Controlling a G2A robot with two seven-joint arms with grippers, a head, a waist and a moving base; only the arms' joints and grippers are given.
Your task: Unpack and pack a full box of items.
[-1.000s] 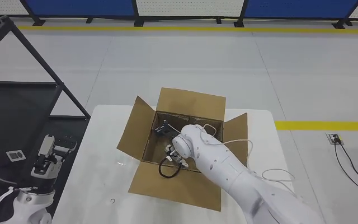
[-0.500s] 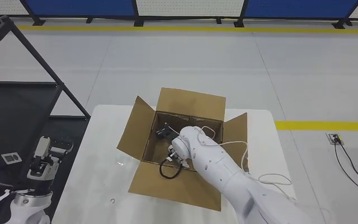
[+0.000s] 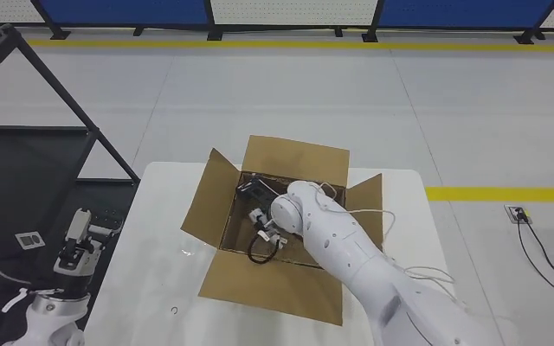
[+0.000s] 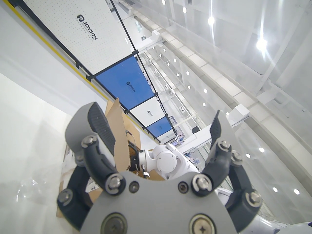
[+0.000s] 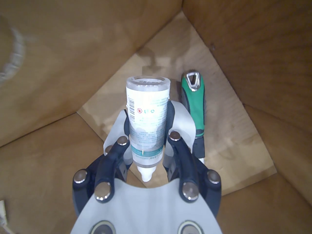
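The right gripper (image 5: 147,122), down inside the open brown cardboard box (image 3: 294,161), is clamped on a white plastic bottle with a teal label (image 5: 147,101). A green-and-black handled tool (image 5: 195,105) lies just beside the bottle on the box floor. The left gripper (image 4: 157,120) hangs spread wide, left of the white table (image 3: 156,277). Beyond lie a pale floor (image 3: 346,95), a yellow floor line (image 3: 260,42) and blue wall panels (image 3: 121,10).

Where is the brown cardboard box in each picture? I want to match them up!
Top view: the cardboard box sits open in the middle of the table.
Left wrist view: its flap stands beyond the open left gripper.
Right wrist view: its walls surround the right gripper, shut on a bottle.
Shared landmark: the white right arm, down inside the box.
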